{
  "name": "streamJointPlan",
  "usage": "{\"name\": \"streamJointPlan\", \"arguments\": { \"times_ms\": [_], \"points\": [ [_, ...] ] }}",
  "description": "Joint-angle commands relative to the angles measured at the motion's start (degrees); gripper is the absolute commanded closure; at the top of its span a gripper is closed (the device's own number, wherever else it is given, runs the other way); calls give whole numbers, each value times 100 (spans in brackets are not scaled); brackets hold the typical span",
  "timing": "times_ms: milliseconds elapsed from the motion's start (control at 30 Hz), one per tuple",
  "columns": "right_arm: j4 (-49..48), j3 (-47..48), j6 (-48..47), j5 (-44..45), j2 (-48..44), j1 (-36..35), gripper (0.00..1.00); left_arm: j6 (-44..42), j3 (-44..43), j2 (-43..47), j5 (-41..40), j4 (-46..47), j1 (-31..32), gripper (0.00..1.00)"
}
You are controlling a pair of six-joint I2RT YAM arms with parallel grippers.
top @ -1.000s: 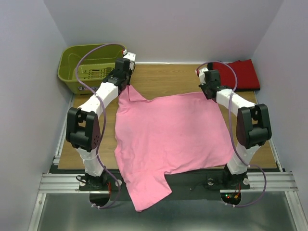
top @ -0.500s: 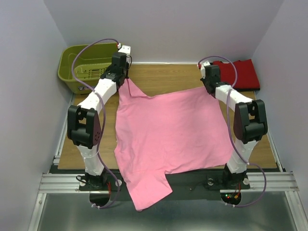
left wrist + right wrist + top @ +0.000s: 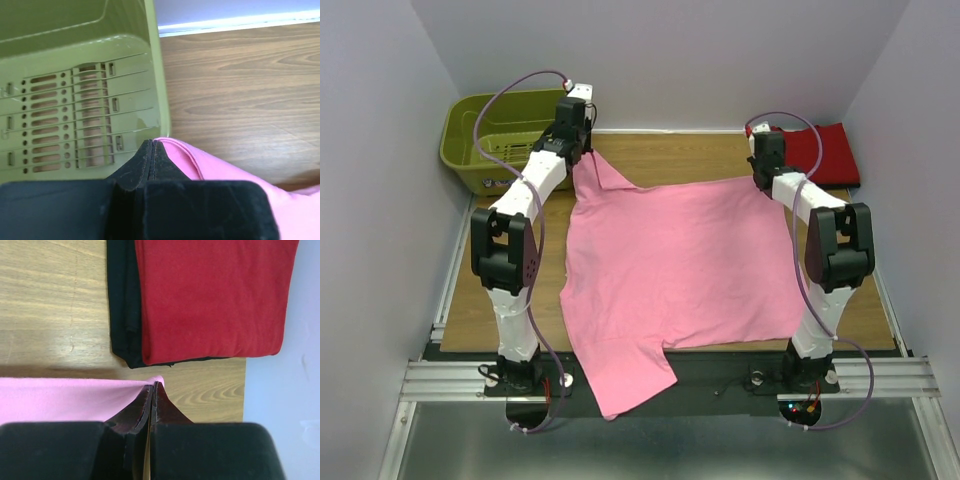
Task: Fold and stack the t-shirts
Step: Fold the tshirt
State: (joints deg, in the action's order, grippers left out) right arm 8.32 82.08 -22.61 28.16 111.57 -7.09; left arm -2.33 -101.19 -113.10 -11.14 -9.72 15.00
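Note:
The pink t-shirt (image 3: pixel 675 265) lies spread over the table, one sleeve hanging off the near edge. My left gripper (image 3: pixel 582 157) is shut on its far left corner (image 3: pixel 200 160), right beside the basket. My right gripper (image 3: pixel 761 182) is shut on its far right corner (image 3: pixel 75 397). The folded red t-shirt (image 3: pixel 825 152) lies at the far right, on top of a folded black one whose edge (image 3: pixel 122 305) shows in the right wrist view, where the red one (image 3: pixel 210 295) is just beyond my fingertips.
An olive-green plastic basket (image 3: pixel 470 135) stands at the far left corner; its slotted bottom shows in the left half of the left wrist view. Bare wooden table (image 3: pixel 670 160) lies between the two grippers. White walls close in on the left, right and far sides.
Both grippers have moved toward the far edge, pulling the pink t-shirt's far edge with them. The shirt now lies flatter and farther up the table.

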Motion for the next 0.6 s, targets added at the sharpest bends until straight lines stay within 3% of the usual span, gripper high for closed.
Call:
{"name": "streamJointPlan", "arguments": {
  "times_ms": [0, 200, 567],
  "points": [
    [-366, 71, 178, 93, -293, 24, 99, 627, -104, 534, 392, -329, -15, 100],
    [-366, -324, 213, 163, -741, 24, 99, 1129, 634, 1254, 806, -584, 72, 100],
    [-366, -1018, 433, 532, -1427, 32, 99, 2103, 1812, 2624, 464, -1261, 582, 100]
  ]
}}
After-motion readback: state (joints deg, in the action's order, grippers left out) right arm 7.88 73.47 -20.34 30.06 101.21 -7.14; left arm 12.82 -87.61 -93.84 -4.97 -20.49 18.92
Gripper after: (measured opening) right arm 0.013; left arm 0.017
